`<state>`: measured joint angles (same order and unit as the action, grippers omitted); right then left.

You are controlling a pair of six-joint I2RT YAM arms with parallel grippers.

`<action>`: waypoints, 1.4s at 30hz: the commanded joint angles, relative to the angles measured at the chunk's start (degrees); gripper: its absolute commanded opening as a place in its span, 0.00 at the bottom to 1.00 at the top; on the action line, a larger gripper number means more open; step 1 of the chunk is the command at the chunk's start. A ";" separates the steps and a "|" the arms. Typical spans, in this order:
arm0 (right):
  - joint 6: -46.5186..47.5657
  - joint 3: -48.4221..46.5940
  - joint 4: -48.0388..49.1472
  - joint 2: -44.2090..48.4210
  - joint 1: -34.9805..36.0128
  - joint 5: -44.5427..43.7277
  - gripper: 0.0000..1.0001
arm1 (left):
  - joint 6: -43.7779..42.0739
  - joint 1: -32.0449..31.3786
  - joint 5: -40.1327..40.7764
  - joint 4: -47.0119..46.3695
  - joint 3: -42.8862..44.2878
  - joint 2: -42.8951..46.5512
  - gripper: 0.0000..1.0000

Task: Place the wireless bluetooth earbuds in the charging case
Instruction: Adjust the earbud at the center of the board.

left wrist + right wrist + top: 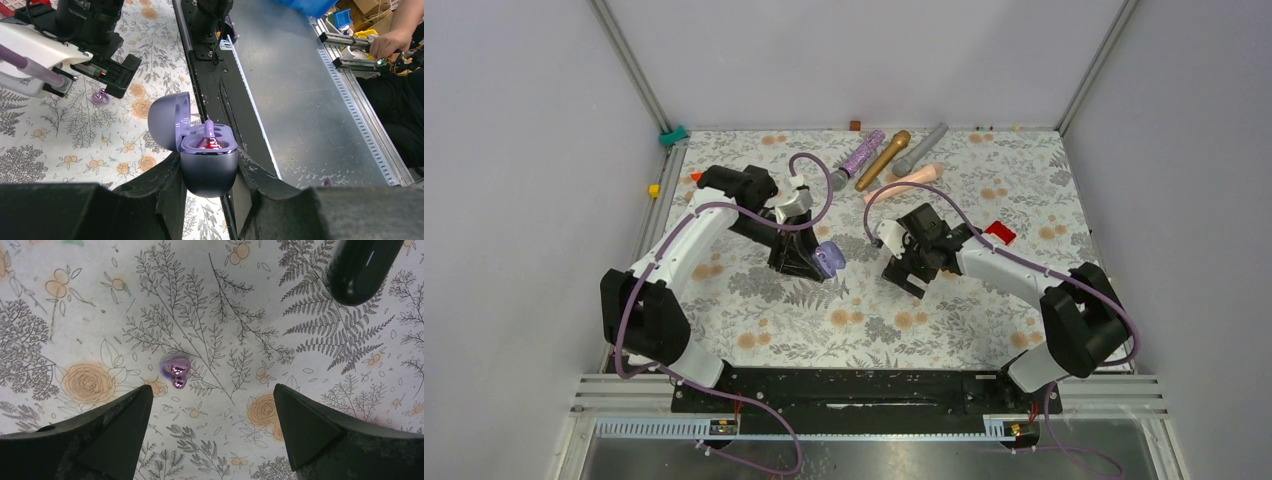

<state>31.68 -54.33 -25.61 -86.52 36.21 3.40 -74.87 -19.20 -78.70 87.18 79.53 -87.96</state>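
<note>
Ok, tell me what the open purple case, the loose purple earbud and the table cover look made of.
Purple case: likely moulded plastic, smooth satin finish; soft, broad highlights.
Purple earbud: probably plastic with a glossy, near-metallic coat; sharp bright glints.
Table cover: matte printed sheet, no glare; cloth or vinyl, unclear.

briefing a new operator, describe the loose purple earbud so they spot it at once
On the floral tablecloth, look below the right gripper and its open jaws. The purple earbud lies there: tiny and glossy, unlike the far bigger black rounded object nearby.
</note>
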 commanded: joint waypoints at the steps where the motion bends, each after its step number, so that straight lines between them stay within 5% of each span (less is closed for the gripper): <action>1: -1.92 -2.61 2.93 -1.87 -0.27 -2.97 0.98 | 1.47 0.32 -1.57 -2.45 2.28 0.06 0.00; 19: -2.61 -1.63 4.18 -5.00 -0.28 -6.05 0.96 | 15.77 0.33 0.43 -16.13 -1.25 3.22 0.00; 42: -2.04 -0.89 5.75 -5.87 -0.28 -10.66 0.95 | 15.66 0.32 0.72 -16.42 -1.69 3.63 0.00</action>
<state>29.71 -54.70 -21.15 -92.77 36.18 -5.50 -58.59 -19.14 -77.32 71.99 78.15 -86.56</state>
